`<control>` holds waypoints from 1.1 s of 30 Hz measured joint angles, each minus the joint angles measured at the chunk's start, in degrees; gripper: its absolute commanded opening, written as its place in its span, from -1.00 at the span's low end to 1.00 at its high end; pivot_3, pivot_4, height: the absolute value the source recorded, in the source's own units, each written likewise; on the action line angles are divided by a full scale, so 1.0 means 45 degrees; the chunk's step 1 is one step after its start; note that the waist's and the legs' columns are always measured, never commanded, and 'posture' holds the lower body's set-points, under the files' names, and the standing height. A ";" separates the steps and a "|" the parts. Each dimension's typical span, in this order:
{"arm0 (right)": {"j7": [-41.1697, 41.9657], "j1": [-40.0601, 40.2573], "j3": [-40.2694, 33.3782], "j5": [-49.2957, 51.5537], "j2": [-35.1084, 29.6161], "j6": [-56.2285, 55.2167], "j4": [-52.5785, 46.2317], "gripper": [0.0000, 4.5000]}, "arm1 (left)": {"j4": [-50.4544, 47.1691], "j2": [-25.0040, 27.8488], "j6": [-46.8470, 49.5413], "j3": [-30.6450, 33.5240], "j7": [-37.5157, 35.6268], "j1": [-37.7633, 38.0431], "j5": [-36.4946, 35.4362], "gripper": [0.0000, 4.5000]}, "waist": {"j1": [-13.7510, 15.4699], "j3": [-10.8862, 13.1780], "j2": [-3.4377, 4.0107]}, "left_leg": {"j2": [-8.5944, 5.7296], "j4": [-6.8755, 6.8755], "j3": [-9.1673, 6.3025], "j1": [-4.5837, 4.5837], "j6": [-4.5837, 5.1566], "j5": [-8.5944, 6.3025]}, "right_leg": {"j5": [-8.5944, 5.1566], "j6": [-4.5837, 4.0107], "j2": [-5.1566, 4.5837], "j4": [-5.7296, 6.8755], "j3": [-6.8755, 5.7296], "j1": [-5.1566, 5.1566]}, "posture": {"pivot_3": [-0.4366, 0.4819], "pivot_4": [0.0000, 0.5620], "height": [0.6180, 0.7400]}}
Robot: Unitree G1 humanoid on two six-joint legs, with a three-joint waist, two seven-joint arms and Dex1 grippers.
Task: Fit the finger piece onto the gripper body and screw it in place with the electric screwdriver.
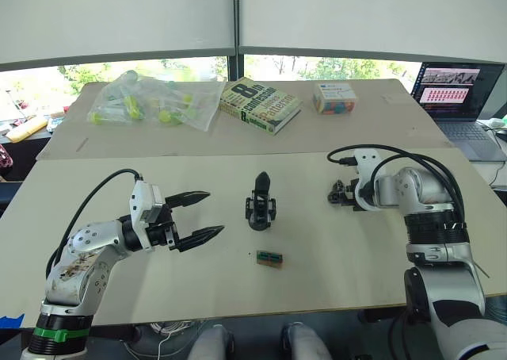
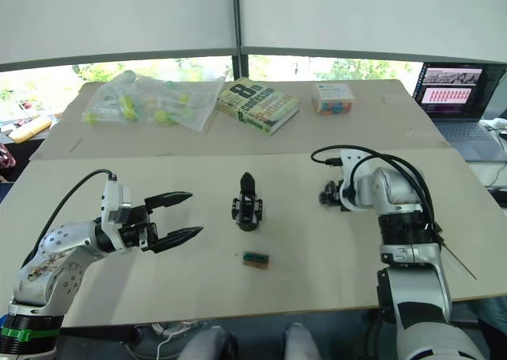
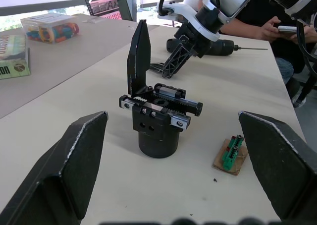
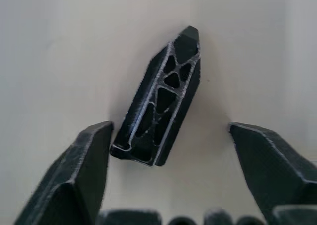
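The gripper body (image 1: 261, 205), a squat black block with one pointed finger sticking up, stands mid-table. My left gripper (image 1: 215, 212) hovers open to its left, pointing at it with nothing between the fingers. Right of the body, my right gripper (image 1: 339, 193) points down at the table, open. The finger piece (image 4: 158, 101), a small black ribbed wedge, lies flat on the table between its fingers (image 4: 79, 170), touching neither. In the left wrist view the electric screwdriver (image 3: 218, 46) lies on the table beyond the right gripper, its metal bit pointing away from the body.
A small green-and-black block (image 1: 269, 258) lies near the front edge, just in front of the body. On the far table are a plastic bag of items (image 1: 154, 100), a book (image 1: 259, 104) and a small box (image 1: 334, 98). A laptop (image 1: 459, 98) sits far right. A person (image 3: 277, 29) holding a phone sits beyond the table's right side.
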 measured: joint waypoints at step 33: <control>0.3498 0.4768 0.2741 -0.4452 0.0414 -1.5210 -0.8602 -0.51 | 0.0331 -0.5869 0.5177 0.0387 0.9698 -0.5606 -0.5708 1.00 | 0.0091 0.0008 -0.0008 | -0.0024 0.0066 -0.0009 0.0035 -0.0011 0.0006 | 0.0035 0.0021 0.0018 0.0010 0.0028 0.0035 | -0.05 -0.47 1.00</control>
